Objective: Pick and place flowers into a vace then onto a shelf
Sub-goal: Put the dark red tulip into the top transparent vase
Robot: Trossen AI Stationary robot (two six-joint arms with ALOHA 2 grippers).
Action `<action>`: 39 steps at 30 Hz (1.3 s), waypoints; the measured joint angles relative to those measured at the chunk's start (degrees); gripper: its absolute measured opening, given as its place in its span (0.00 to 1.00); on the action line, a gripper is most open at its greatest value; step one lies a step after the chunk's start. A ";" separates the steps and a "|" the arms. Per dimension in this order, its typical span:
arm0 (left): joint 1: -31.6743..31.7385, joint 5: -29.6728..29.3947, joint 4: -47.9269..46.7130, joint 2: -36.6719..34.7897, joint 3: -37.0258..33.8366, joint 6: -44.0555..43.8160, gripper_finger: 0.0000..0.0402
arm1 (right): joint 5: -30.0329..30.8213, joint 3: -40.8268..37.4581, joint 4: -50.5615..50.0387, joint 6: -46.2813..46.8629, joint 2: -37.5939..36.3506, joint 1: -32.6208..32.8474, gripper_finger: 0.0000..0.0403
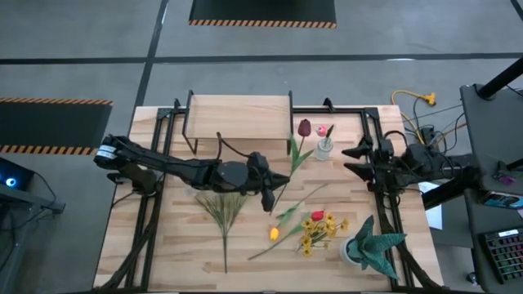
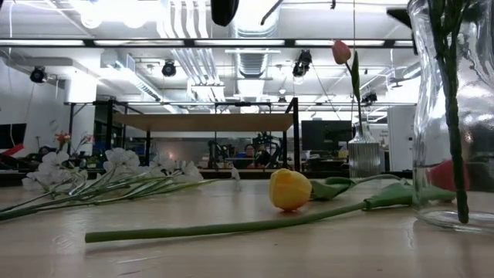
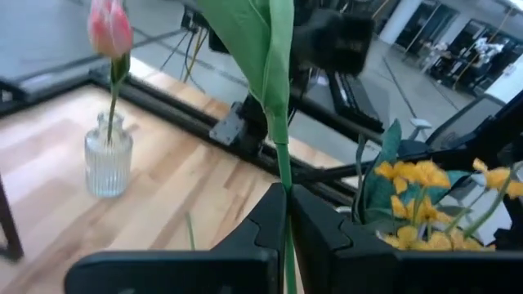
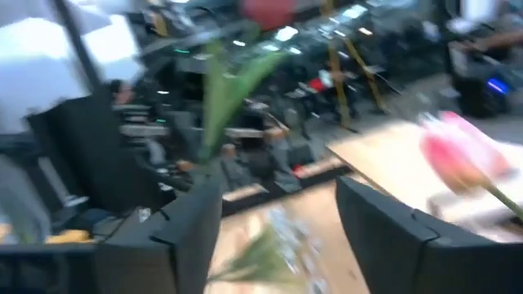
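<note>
Just beside the glass vase (image 1: pixel 324 148) holding a pink tulip (image 1: pixel 321 130), my left gripper (image 1: pixel 267 196) clenches the maroon tulip (image 1: pixel 304 127) low on its stem, so I fear the bloom swinging into it, while the right gripper (image 1: pixel 353 161) nearby stands released.

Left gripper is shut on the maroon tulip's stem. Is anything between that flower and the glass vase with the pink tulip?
Nothing visible blocks it. In the high view the left gripper holds the maroon tulip by its stem, its bloom just beside the glass vase with the pink tulip. The right gripper, open, sits on the vase's far side.
</note>
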 joint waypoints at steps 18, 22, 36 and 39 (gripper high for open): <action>1.97 0.56 5.12 0.04 0.11 10.21 0.00 | -2.22 11.55 16.20 -1.94 29.84 -0.02 0.66; 2.21 1.52 5.24 0.07 0.09 10.97 0.00 | -2.22 15.81 16.18 -4.97 34.66 0.00 0.64; 2.26 1.87 5.26 0.07 0.11 16.37 0.00 | -1.65 27.27 16.18 -7.19 49.82 0.00 0.62; 2.27 1.87 5.24 0.01 0.11 16.37 0.00 | -1.10 28.88 16.18 -7.18 51.26 -0.01 0.61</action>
